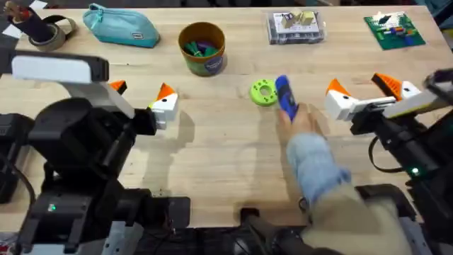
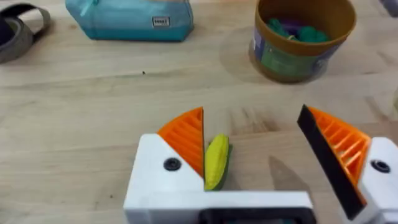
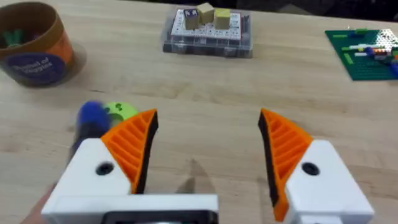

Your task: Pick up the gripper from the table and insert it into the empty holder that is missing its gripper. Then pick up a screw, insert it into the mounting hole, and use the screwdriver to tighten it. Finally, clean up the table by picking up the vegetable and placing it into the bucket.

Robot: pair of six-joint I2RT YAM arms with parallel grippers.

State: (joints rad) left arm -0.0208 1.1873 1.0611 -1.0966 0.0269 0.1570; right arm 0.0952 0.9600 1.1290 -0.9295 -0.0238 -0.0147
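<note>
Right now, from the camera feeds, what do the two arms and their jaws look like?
Both arms are black, jointed, with small green indicator lights and black cables near the bases. The left gripper and right gripper match: blocky white plastic fingers, each with a dark round dot, faced with orange ribbed triangular pads backed in black. A person's hand reaching in wears a light blue sleeve.
</note>
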